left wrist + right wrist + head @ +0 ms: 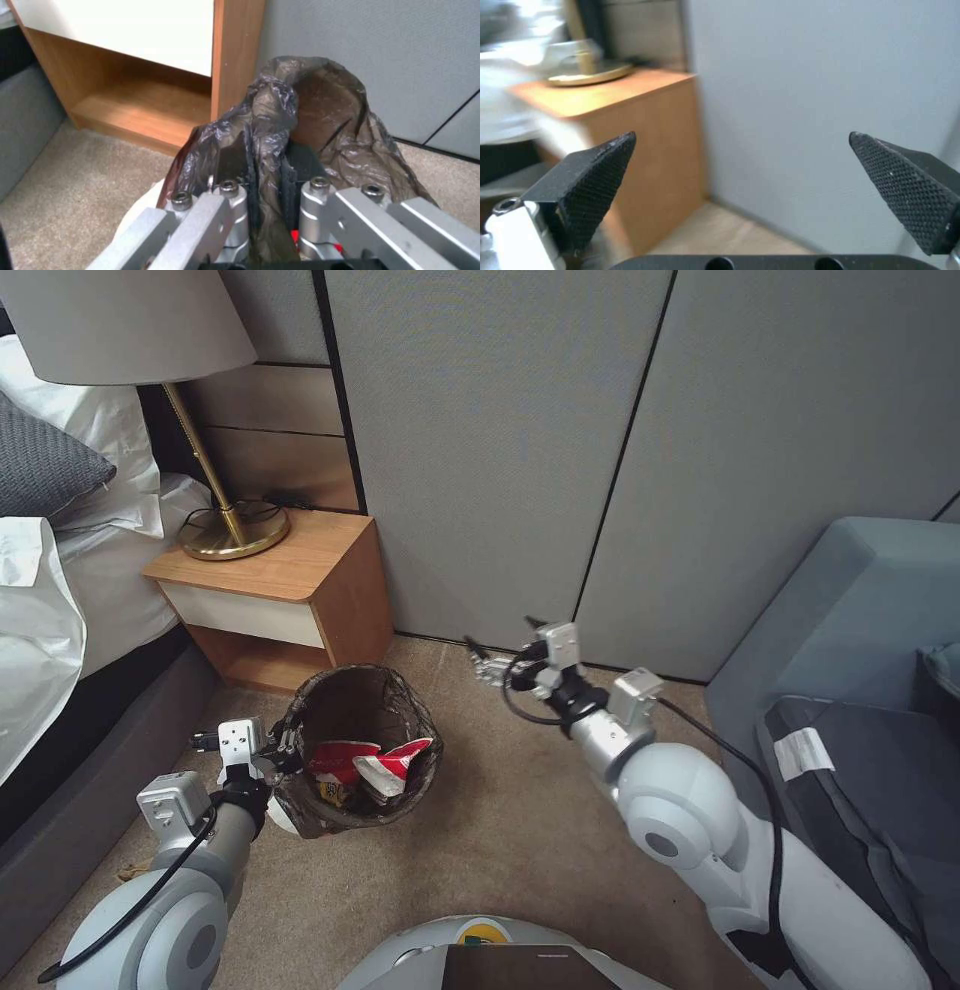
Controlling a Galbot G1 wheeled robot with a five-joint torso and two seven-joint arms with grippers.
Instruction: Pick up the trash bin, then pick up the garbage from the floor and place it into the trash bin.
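The left gripper (285,750) was clamped on the bagged rim of the trash bin (390,690), which hung tilted just beside it over the floor (520,830); red-and-white garbage (375,767) lay inside the bin, near that gripper; the right gripper (487,663) hovered with its fingers (597,176) spread wide apart, empty, past the bin's far side, facing the wooden nightstand (300,590) and grey wall panel (500,450).
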